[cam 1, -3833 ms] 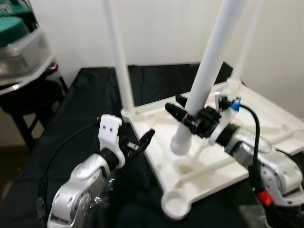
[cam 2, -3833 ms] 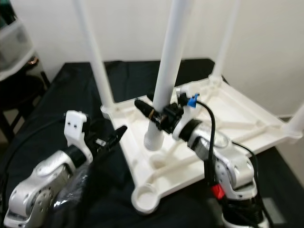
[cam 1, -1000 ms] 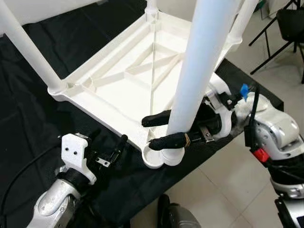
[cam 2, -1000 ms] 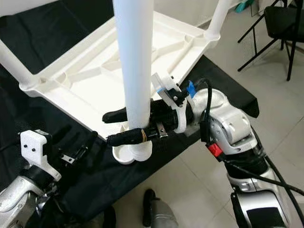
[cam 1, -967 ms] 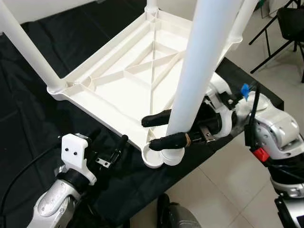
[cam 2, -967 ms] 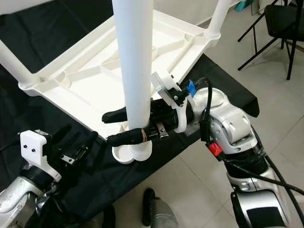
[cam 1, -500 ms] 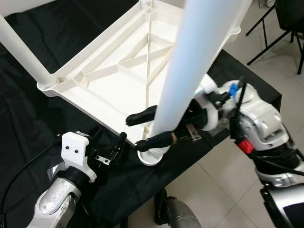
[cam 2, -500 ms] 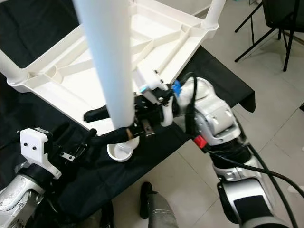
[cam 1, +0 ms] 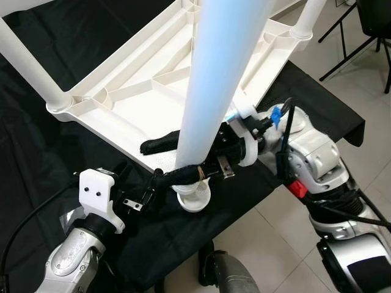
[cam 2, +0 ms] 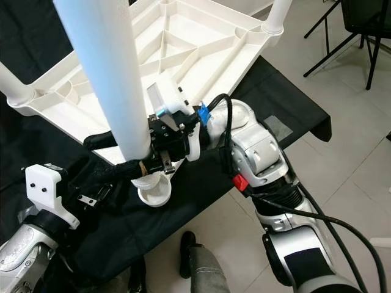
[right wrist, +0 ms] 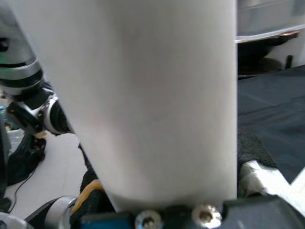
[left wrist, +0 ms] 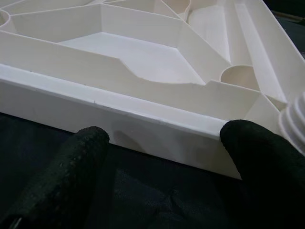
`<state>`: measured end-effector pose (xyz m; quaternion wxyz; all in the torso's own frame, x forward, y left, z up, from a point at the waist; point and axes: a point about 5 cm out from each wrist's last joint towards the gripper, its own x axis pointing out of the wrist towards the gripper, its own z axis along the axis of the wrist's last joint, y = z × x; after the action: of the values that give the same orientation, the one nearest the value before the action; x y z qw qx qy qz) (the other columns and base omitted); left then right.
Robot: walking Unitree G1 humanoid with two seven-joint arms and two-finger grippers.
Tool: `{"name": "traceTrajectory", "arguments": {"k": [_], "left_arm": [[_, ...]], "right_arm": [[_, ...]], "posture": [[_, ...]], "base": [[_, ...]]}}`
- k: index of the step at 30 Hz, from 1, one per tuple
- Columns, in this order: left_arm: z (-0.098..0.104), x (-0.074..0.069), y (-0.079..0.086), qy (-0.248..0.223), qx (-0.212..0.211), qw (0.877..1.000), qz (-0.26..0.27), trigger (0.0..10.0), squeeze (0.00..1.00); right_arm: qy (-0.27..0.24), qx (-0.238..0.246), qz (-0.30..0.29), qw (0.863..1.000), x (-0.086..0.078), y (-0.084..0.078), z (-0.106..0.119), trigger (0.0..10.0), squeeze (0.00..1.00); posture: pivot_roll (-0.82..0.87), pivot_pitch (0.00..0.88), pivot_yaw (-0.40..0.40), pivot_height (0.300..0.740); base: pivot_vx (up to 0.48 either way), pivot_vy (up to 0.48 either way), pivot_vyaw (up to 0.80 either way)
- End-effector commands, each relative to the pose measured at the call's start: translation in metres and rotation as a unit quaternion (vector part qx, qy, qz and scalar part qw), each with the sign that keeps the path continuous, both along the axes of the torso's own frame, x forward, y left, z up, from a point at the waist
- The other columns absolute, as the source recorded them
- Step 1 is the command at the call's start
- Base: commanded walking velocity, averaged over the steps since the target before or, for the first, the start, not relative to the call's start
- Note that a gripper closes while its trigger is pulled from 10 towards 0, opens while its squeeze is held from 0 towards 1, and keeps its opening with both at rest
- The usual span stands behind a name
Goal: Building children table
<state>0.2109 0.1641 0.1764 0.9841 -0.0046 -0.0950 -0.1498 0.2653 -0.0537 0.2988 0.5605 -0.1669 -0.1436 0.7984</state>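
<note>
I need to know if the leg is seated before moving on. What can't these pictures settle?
- Socket: in the head views the white table leg and the right gripper cover the joint, so seating depth is unclear.
- Leg's top end: cut off by the upper edge.
- Right wrist view: the leg blocks the tabletop.
- Left gripper: its open fingers sit apart from the tabletop rim.

No readable text, label, brand or number anywhere in view.

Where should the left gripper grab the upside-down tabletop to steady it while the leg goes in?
Likely the tabletop's near edge wall, approached from the front: the left gripper is open, facing that upright wall, beside the corner socket where the right gripper holds the leg.
</note>
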Motion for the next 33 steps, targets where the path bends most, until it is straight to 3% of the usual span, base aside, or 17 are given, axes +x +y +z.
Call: {"name": "traceTrajectory", "arguments": {"k": [1,5,6,8,9,10,12,13,14,15,16,18,22,25,27,33], "left_arm": [[-0.006,-0.003,-0.001,0.017,0.008,1.000,0.003,10.0,0.00],[-0.008,-0.001,0.000,0.027,0.013,0.999,0.015,10.0,0.00],[-0.008,0.000,0.003,0.033,0.010,0.999,0.027,10.0,0.00],[-0.008,0.000,0.003,0.033,0.010,0.999,0.027,10.0,0.00],[-0.009,0.002,0.006,0.039,0.007,0.998,0.044,10.0,0.00],[-0.008,0.007,0.010,0.048,-0.003,0.996,0.069,10.0,0.00],[-0.008,0.007,0.010,0.048,-0.003,0.996,0.069,10.0,0.00],[-0.007,0.011,0.012,0.051,-0.012,0.995,0.086,10.0,0.00],[-0.007,0.011,0.012,0.051,-0.012,0.995,0.086,10.0,0.00],[-0.006,0.015,0.011,0.052,-0.018,0.994,0.092,10.0,0.00],[-0.006,0.015,0.011,0.052,-0.018,0.994,0.092,10.0,0.00],[-0.007,0.022,0.004,0.056,-0.022,0.994,0.089,10.0,0.00],[-0.011,0.026,0.000,0.064,-0.017,0.994,0.088,10.0,0.00],[-0.014,0.030,-0.002,0.072,-0.001,0.994,0.087,10.0,0.00],[-0.014,0.030,-0.002,0.072,-0.001,0.994,0.087,10.0,0.00],[-0.015,0.036,0.000,0.074,0.021,0.994,0.079,10.0,0.00]], "right_arm": [[0.004,-0.003,0.011,1.000,-0.005,0.003,-0.005,10.0,0.00],[-0.006,0.013,-0.027,1.000,0.002,0.002,-0.001,10.0,0.00],[-0.018,0.035,-0.072,0.997,0.011,-0.001,0.004,10.0,0.00],[-0.018,0.035,-0.072,0.997,0.011,-0.001,0.004,10.0,0.00],[-0.028,0.065,-0.139,0.988,0.024,-0.010,0.012,10.0,0.00],[-0.028,0.108,-0.223,0.968,0.039,-0.025,0.021,10.0,0.00],[-0.028,0.108,-0.223,0.968,0.039,-0.025,0.021,10.0,0.00],[-0.019,0.147,-0.292,0.945,0.049,-0.042,0.028,10.0,0.00],[-0.019,0.147,-0.292,0.945,0.049,-0.042,0.028,10.0,0.00],[-0.002,0.175,-0.342,0.923,0.054,-0.056,0.029,10.0,0.00],[-0.002,0.175,-0.342,0.923,0.054,-0.056,0.029,10.0,0.00],[0.032,0.198,-0.393,0.898,0.049,-0.070,0.021,10.0,0.00],[0.055,0.198,-0.413,0.887,0.042,-0.070,0.006,10.0,0.00],[0.081,0.206,-0.436,0.872,0.039,-0.061,-0.011,10.0,0.00],[0.081,0.206,-0.436,0.872,0.039,-0.061,-0.011,10.0,0.00],[0.110,0.219,-0.463,0.852,0.036,-0.051,-0.026,10.0,0.00]], "posture": [[-0.03,0.362,-0.055,0.740],[-0.03,0.349,-0.063,0.740],[-0.03,0.344,-0.063,0.740],[-0.03,0.344,-0.063,0.740],[-0.02,0.326,-0.071,0.740],[-0.02,0.295,-0.081,0.740],[-0.02,0.295,-0.081,0.740],[-0.03,0.289,-0.083,0.740],[-0.03,0.289,-0.083,0.740],[-0.04,0.261,-0.085,0.740],[-0.04,0.261,-0.085,0.740],[-0.04,0.216,-0.081,0.740],[-0.04,0.189,-0.078,0.740],[-0.03,0.156,-0.073,0.740],[-0.03,0.156,-0.073,0.740],[-0.02,0.114,-0.054,0.740]], "base": [[0.000,0.000,0.00],[0.000,0.000,0.00],[0.000,0.000,0.00],[0.000,0.000,0.00],[0.000,0.000,0.00],[0.000,0.000,0.00],[0.000,0.000,0.00],[0.000,0.000,0.00],[0.000,0.000,0.00],[0.000,0.000,0.00],[0.000,0.000,0.00],[0.000,0.000,0.00],[0.000,0.000,0.00],[0.000,0.000,0.00],[0.000,0.000,0.00],[0.000,0.480,0.00]]}}
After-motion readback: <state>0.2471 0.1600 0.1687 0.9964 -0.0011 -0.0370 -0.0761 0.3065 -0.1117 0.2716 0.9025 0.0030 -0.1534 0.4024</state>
